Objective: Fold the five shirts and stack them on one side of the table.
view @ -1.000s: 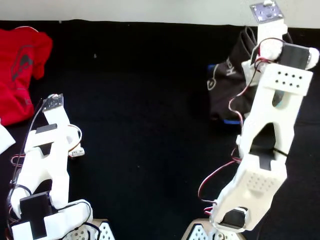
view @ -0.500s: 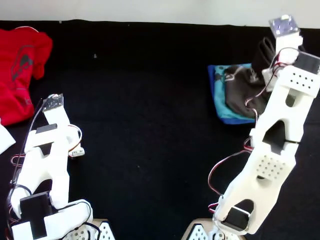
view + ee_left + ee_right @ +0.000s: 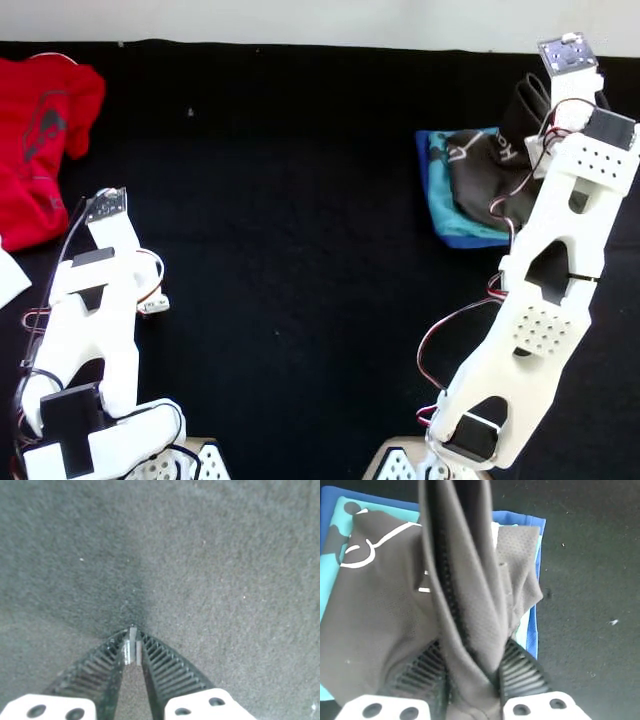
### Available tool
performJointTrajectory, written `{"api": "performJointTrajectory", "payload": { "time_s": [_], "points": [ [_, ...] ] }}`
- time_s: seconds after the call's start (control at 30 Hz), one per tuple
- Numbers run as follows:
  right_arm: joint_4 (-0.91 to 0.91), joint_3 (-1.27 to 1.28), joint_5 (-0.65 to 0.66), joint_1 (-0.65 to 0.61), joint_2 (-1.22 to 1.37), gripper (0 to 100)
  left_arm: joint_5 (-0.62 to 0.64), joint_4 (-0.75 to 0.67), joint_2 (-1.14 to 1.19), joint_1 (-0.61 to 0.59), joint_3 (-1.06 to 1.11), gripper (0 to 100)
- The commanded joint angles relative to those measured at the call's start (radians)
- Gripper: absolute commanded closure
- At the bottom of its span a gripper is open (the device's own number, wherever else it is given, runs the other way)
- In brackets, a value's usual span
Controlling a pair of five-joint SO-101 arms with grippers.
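A dark grey shirt (image 3: 488,172) with white print lies bunched on a folded teal and blue stack (image 3: 437,205) at the back right of the black table. My right gripper (image 3: 470,645) is shut on a fold of that dark shirt (image 3: 380,615), which drapes up between its fingers above the teal shirt (image 3: 332,525) and the blue shirt (image 3: 522,522). A crumpled red shirt (image 3: 40,140) sits at the back left. My left gripper (image 3: 131,641) is shut on nothing, just over the bare cloth, with its arm (image 3: 95,300) folded at the front left.
A white item (image 3: 8,278) pokes in at the left edge below the red shirt. The table's black cover (image 3: 290,230) spreads between the two arms. The right arm (image 3: 545,300) stretches along the right side to the stack.
The right arm has swung right and down with the dark shirt, uncovering the teal and blue stack and laying the shirt down on it. The left arm has not moved.
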Motion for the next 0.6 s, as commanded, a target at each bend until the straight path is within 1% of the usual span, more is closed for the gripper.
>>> {"api": "performJointTrajectory", "payload": {
  "time_s": [0.0, 0.03, 0.23, 0.33, 0.4, 0.43, 0.47, 0.53, 0.57],
  "points": [
    [-0.039, -0.016, -0.032, 0.010, -0.010, 75.2, 0.000, -0.028, 0.005, 0.008, -0.002, 99],
    [-0.044, -0.018, -0.060, 0.016, -0.016, 73.6, 0.000, -0.028, 0.005, 0.008, -0.002, 99],
    [-0.077, -0.110, -0.212, 0.041, -0.010, 73.5, 0.000, -0.028, 0.005, 0.008, -0.002, 99],
    [-0.077, -0.140, -0.262, 0.038, -0.015, 73.5, 0.000, -0.028, 0.005, 0.010, -0.002, 99],
    [-0.053, -0.145, -0.279, 0.013, -0.015, 74.2, 0.000, -0.028, 0.005, 0.010, -0.002, 99],
    [-0.028, -0.142, -0.279, -0.004, -0.012, 77.5, 0.000, -0.028, 0.005, 0.010, -0.002, 99],
    [-0.013, -0.139, -0.272, -0.021, -0.010, 83.4, 0.000, -0.028, 0.005, 0.010, -0.002, 99],
    [-0.010, -0.120, -0.252, -0.044, 0.002, 99.6, 0.000, -0.028, 0.005, 0.010, -0.002, 99],
    [-0.028, -0.101, -0.238, -0.045, 0.018, 98.9, 0.000, -0.028, 0.005, 0.010, -0.002, 99]
  ]
}}
